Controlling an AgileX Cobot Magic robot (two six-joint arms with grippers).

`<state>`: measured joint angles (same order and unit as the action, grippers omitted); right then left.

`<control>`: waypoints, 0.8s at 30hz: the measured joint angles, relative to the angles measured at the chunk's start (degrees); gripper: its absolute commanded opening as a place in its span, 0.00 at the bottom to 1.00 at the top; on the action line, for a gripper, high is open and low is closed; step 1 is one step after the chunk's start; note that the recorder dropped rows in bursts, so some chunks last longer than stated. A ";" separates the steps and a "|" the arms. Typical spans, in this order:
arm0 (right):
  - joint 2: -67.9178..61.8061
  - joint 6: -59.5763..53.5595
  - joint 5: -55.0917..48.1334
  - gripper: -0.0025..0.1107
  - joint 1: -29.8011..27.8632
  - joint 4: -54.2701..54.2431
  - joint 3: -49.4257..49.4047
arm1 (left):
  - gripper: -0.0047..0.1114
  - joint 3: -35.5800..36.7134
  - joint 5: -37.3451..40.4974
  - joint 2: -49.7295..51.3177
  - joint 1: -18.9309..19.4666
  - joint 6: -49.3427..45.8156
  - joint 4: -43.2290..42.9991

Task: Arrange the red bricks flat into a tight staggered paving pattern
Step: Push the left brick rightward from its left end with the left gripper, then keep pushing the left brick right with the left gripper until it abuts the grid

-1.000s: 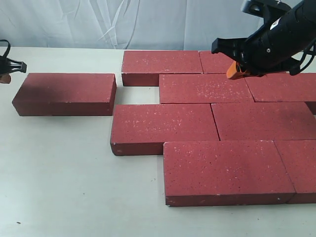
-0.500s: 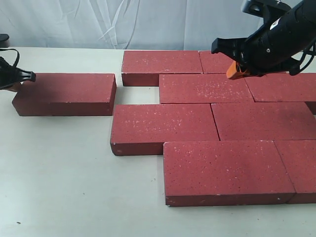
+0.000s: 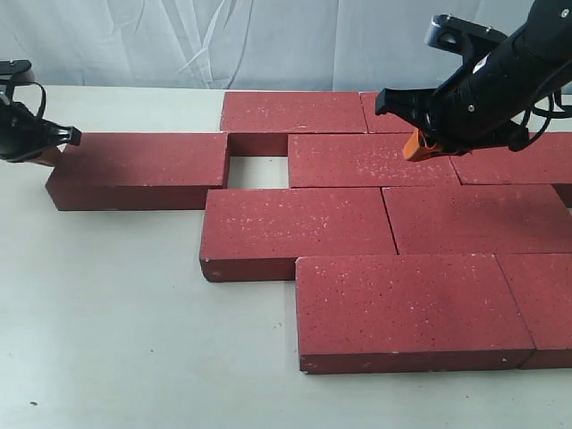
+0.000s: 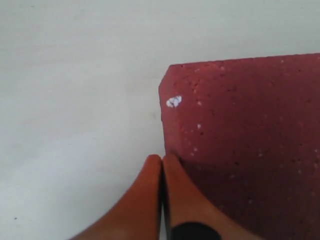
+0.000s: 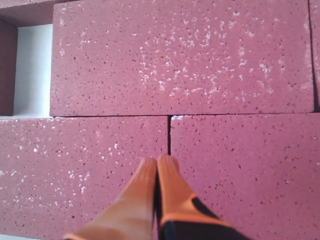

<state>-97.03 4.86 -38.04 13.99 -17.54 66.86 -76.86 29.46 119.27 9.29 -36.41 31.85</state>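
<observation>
Several red bricks lie flat in staggered rows on the right, among them a top-row brick, a second-row brick and a third-row brick. One more red brick lies to their left, its right end reaching the top-row brick's front corner. My left gripper is shut, its tips against that brick's left end. My right gripper is shut and empty, hovering over the seam between two bricks near the second-row brick.
A bare patch of white table shows between the left brick and the second-row brick, also visible as a pale gap. White table extends at the front left. A wrinkled pale backdrop closes the far side.
The left gripper has moved right, pushing the left brick toward the laid rows and narrowing the gap. The right gripper has shifted slightly left and down.
</observation>
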 measured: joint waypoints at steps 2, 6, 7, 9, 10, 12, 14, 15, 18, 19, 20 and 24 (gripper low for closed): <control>-0.04 0.00 0.00 0.02 0.00 -0.11 0.00 | 0.04 0.00 0.11 0.00 -0.80 -0.60 0.45; -0.37 0.00 0.13 0.02 0.00 -0.11 0.00 | 0.04 0.00 0.21 0.00 -2.40 -0.99 1.39; -0.37 0.00 0.13 0.02 0.00 -0.11 0.00 | 0.04 0.00 0.21 0.00 -2.86 -1.09 1.64; -0.37 0.00 0.13 0.02 0.00 -0.11 0.00 | 0.04 0.00 0.21 0.00 -3.41 -1.09 2.30; -0.37 0.00 0.13 0.02 0.00 -0.11 0.00 | 0.04 0.00 0.21 0.00 -3.79 -1.09 2.64; -0.37 0.00 0.13 0.02 0.00 -0.11 0.00 | 0.04 0.00 0.44 0.00 -4.34 -1.09 3.37; -0.37 0.00 0.13 0.02 0.00 -0.11 0.00 | 0.04 0.00 0.58 0.00 -4.94 -1.13 4.22; -0.37 0.00 0.13 0.02 0.00 -0.11 0.00 | 0.04 0.00 0.69 0.00 -5.42 -1.13 4.35; -0.37 0.00 0.25 0.02 0.00 -0.22 0.00 | 0.04 0.00 0.82 0.00 -6.45 -1.13 4.47; -0.37 0.00 0.25 0.02 0.00 -0.36 0.00 | 0.04 0.00 0.95 0.00 -6.87 -1.13 4.76; -0.37 0.00 0.25 0.02 0.00 -0.48 0.00 | 0.04 0.00 1.09 0.00 -7.15 -1.13 4.87; -0.37 0.00 0.36 0.02 0.00 -0.48 0.00 | 0.04 0.00 1.32 0.00 -8.21 -1.22 5.31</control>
<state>-97.41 4.86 -37.68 13.99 -18.01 66.86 -76.86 30.78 119.27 1.08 -37.63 37.16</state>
